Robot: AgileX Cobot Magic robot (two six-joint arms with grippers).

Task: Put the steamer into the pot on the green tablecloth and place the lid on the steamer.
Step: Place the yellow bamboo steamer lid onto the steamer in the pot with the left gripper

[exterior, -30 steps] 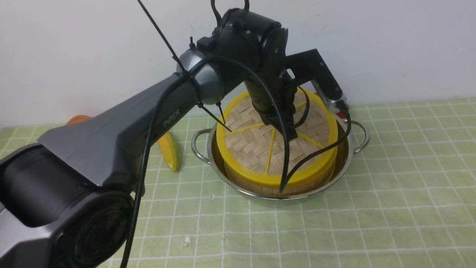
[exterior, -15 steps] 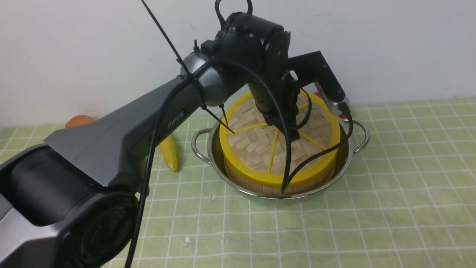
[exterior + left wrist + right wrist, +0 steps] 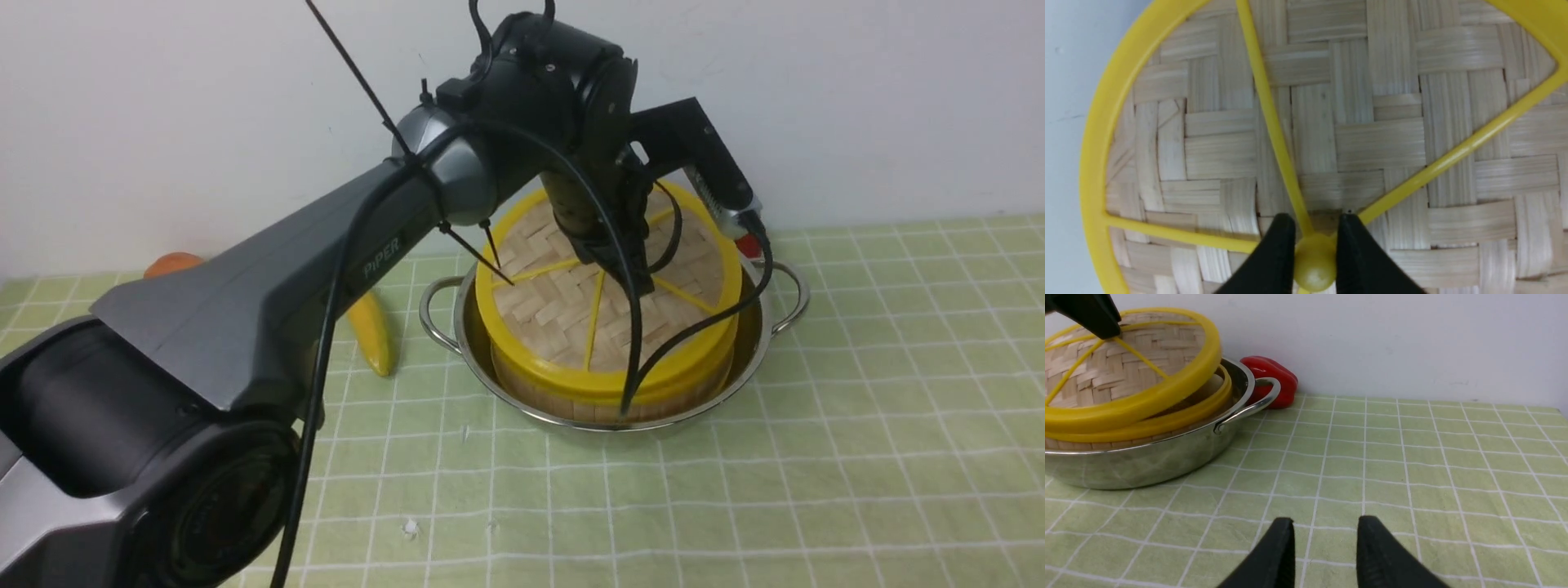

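- One green tablecloth (image 3: 816, 457) covers the table under the pot (image 3: 1147, 467).
- One right gripper (image 3: 1325, 524) hangs low over the cloth, well to the right of the pot. Its two fingers are parted with nothing between them.
- The one pot sits on the cloth, with two loop handles, one on each side.
- One steamer (image 3: 571, 408) sits inside the pot.
- One lid (image 3: 563, 314) is over the steamer in the pot. It is tilted, with its right edge lifted clear of the steamer's rim.
- One left gripper (image 3: 1314, 218), above the pot's middle, is clamped on the lid's centre knob (image 3: 1314, 265).
- One banana (image 3: 371, 335) lies just left of the pot.
- One orange object (image 3: 171, 263) lies farther left of the pot.
- One red pepper (image 3: 1267, 377) lies behind the pot's right handle, near the wall (image 3: 857, 98).
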